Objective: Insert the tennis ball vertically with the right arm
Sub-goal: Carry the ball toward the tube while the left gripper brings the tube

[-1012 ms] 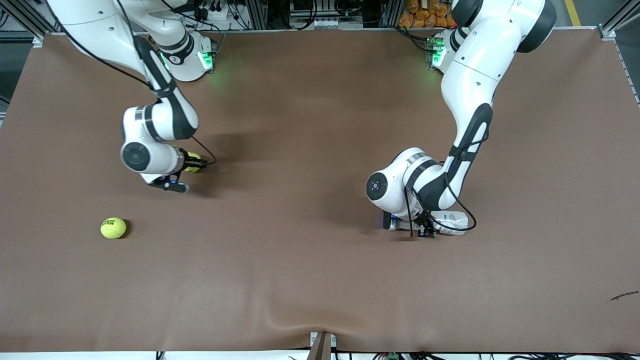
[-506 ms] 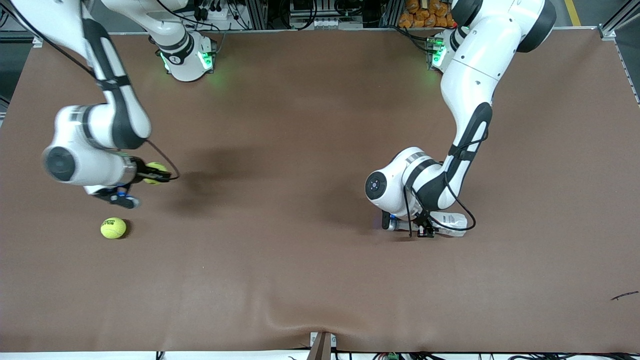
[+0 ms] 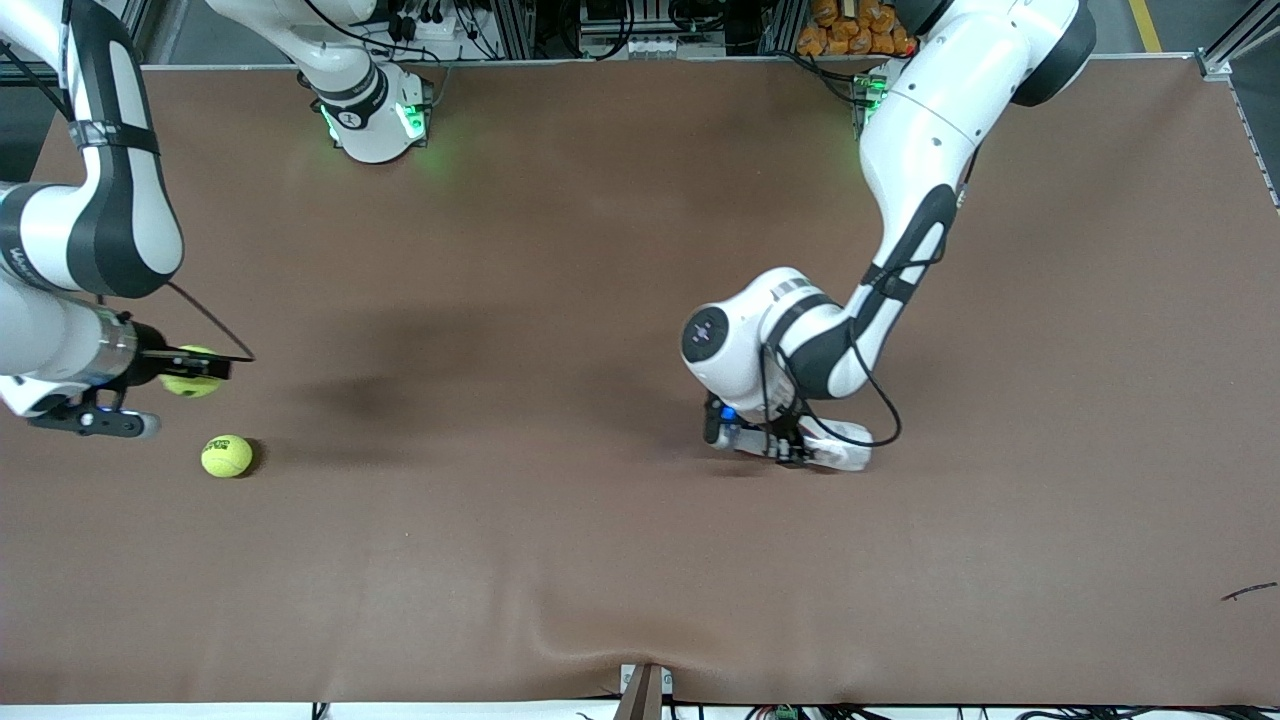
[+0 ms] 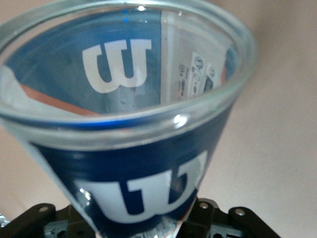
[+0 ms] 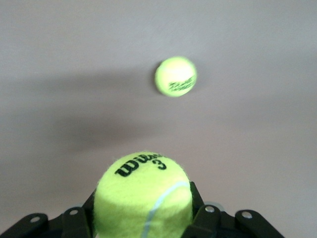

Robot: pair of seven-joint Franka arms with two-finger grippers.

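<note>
Front view: right gripper [image 3: 190, 370] clamped on a tennis ball [image 3: 186, 372] over the counter [image 3: 560, 540], near a second ball [image 3: 227, 456]; left gripper [image 3: 785, 447] gripping a clear can [image 3: 835, 452].
Left wrist view: open can mouth [image 4: 124, 64].
Right wrist view: held ball [image 5: 143, 196], loose ball [image 5: 176, 76] apart.

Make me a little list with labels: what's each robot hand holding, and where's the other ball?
right gripper: shut on held tennis ball, in the air at the right arm's end of the table
left gripper: shut on clear ball can with blue label
loose tennis ball: lying on brown table, near the right gripper
</note>
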